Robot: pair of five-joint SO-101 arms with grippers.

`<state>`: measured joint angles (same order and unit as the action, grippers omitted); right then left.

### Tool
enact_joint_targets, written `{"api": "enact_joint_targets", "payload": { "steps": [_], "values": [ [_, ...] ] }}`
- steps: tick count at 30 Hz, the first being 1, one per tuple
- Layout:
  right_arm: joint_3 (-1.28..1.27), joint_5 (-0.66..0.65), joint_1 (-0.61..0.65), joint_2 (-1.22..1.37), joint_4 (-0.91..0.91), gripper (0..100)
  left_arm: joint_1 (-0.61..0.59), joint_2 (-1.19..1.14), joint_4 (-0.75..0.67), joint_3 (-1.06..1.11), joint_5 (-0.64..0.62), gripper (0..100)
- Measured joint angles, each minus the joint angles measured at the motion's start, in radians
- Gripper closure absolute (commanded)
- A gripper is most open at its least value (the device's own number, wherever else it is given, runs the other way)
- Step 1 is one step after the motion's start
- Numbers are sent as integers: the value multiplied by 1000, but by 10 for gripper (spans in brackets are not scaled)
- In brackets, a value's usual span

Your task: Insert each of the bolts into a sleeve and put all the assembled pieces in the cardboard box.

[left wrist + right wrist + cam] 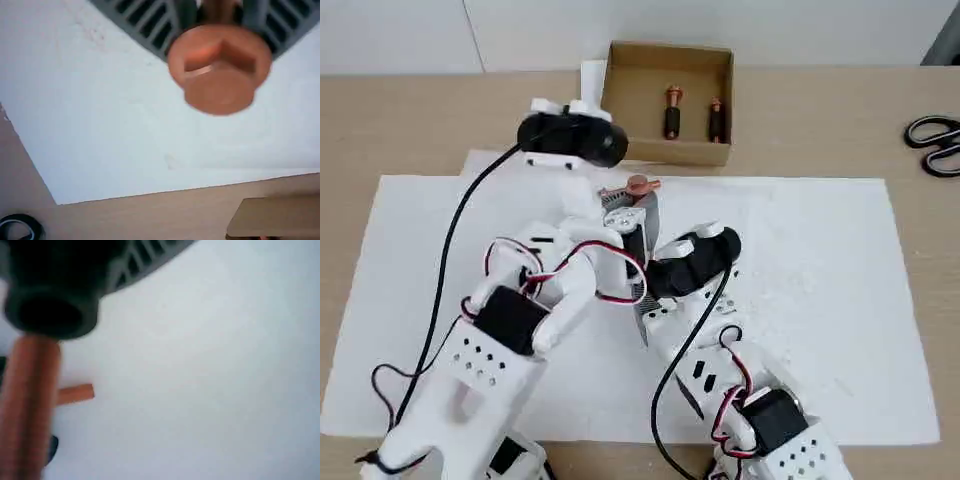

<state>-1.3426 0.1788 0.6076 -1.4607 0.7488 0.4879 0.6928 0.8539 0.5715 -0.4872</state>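
Your left tool [218, 9] is clamped on the bolt [220, 70] by the shank, with the head pointing toward the cardboard box [668, 150], so the threaded end stays free. Your right tool [65, 265] grips the black sleeve [50, 305] with its bore open. The threads sit right at that mouth, just short of the box. I'd guess you're lining up the insert. Two assembled pieces [672, 112] are already lying in the box.

Lab tabletop [400, 120] — paper [820, 300], scissors [932, 142].
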Motion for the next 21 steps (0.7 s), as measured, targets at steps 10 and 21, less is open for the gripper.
{"api": "enact_joint_targets", "payload": {
  "steps": [10, 21],
  "values": [
    [0, 0, 0, 0, 0, 995, 0, -3, 37, -6, 0, 994],
    [0, 0, 0, 0, 0, 995, 0, -3, 52, -6, 0, 994]
  ]
}}
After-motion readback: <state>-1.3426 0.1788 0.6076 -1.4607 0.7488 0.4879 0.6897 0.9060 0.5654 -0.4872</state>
